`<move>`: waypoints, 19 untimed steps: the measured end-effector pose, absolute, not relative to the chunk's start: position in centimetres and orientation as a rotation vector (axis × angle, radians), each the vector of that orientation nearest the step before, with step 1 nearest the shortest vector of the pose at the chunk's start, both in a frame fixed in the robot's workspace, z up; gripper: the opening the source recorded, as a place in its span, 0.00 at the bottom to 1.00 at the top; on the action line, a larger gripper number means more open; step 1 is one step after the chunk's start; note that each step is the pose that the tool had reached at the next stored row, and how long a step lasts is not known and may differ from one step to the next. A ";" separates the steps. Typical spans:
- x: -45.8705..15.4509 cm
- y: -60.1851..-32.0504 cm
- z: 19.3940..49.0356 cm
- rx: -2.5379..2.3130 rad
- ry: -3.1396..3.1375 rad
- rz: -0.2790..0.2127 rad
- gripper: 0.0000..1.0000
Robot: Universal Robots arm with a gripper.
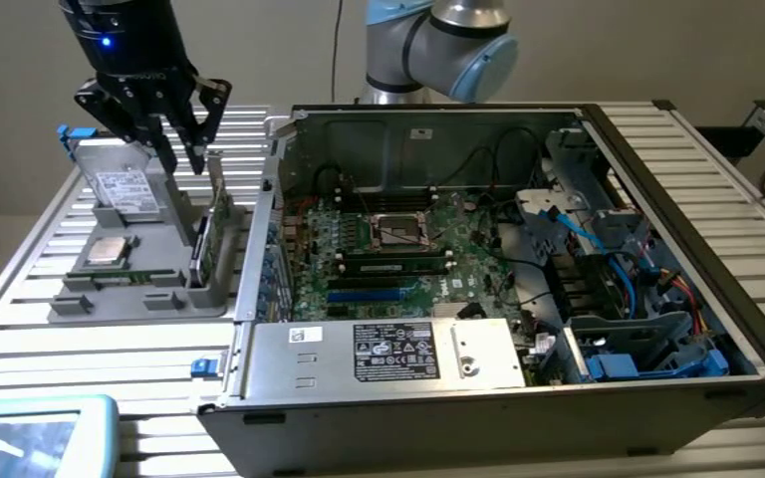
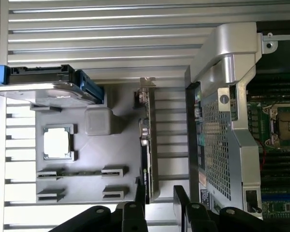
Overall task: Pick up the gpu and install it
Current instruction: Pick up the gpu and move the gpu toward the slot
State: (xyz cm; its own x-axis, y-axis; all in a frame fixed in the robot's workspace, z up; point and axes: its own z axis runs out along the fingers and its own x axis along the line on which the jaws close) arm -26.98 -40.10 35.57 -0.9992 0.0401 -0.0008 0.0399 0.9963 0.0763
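Pincer [image 2: 159,189] gapes above upright gpu [image 2: 150,145]; hard-drive label [image 1: 124,187] unreadable.

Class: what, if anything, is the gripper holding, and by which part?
Nothing is held. The gripper is open, empty, above one end of the gpu standing on edge in the grey tray.

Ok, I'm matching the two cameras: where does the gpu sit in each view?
Exterior view: the gpu stands on edge in the grey holder, at the exterior view's left.
Wrist view: the gpu is edge-on, between the hard drive and the case.
Shared landmark: the hard drive with blue tabs.
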 end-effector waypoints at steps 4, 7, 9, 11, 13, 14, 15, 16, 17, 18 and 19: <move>-27.1 -40.1 35.3 0.056 3.139 0.123 0.36; -27.1 -39.6 35.1 0.056 3.140 0.110 0.36; -27.1 -39.1 34.9 0.056 3.141 0.103 0.36; -27.2 -38.7 34.7 0.056 3.142 0.095 0.36; -27.2 -38.5 34.6 0.056 3.143 0.089 0.36; -27.3 -38.5 34.4 0.055 3.144 0.088 0.36; -27.4 -38.5 34.3 0.054 3.145 0.087 0.36; -27.4 -38.5 34.2 0.053 3.146 0.087 0.36; -27.4 -38.5 34.0 0.051 3.146 0.087 0.38; -27.4 -38.5 33.8 0.051 3.146 0.087 0.38; -27.4 -38.5 33.6 0.050 3.146 0.087 0.44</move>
